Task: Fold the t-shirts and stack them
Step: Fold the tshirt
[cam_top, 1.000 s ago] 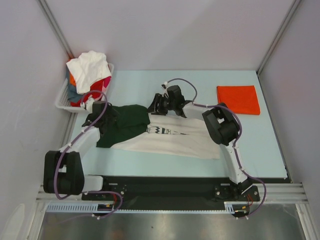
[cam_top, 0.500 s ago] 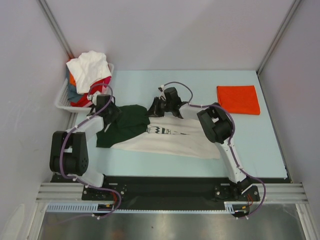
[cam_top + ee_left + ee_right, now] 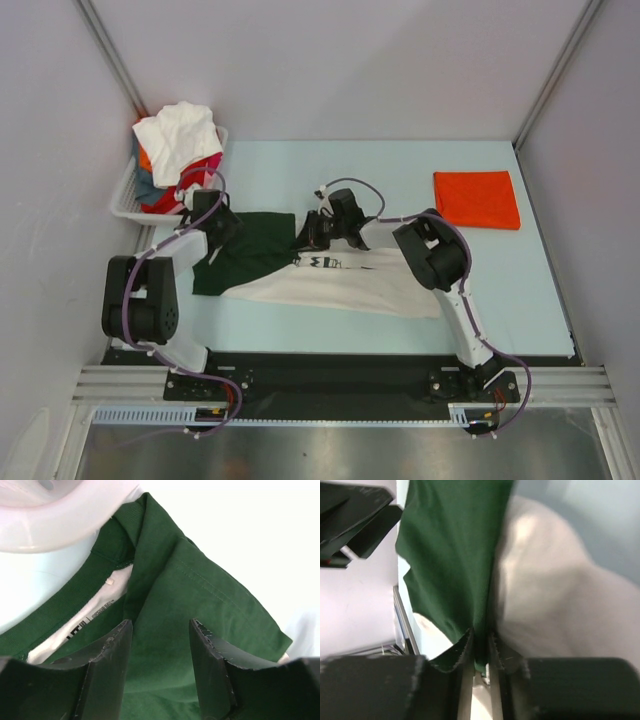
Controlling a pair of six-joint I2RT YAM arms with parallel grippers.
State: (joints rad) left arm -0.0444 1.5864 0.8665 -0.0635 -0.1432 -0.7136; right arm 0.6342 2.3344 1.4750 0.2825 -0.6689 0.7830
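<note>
- Both arms have shifted in the past second. We see the left gripper [image 3: 160, 630] drawn slightly away from the white basket [image 3: 122, 203] with its elbow pulled in, while the right gripper [image 3: 480, 642] has come down onto the cream t-shirt [image 3: 350, 285] and pinched in.
- We find the cream t-shirt spread flat on the table [image 3: 400, 160], just beside the white basket, its dark green shoulders at the basket end.
- Left gripper: fingers partway apart and planted on the green sleeve nearest the basket, a ridge of cloth running between them. We see nothing clamped.
- Right gripper: fingers almost together, nipping the green cloth's edge at the shoulder farther from the basket.
- An orange-red t-shirt [image 3: 477, 198] lies folded, well apart from the basket, across the table.
- More t-shirts [image 3: 178, 135] are heaped inside the basket.
</note>
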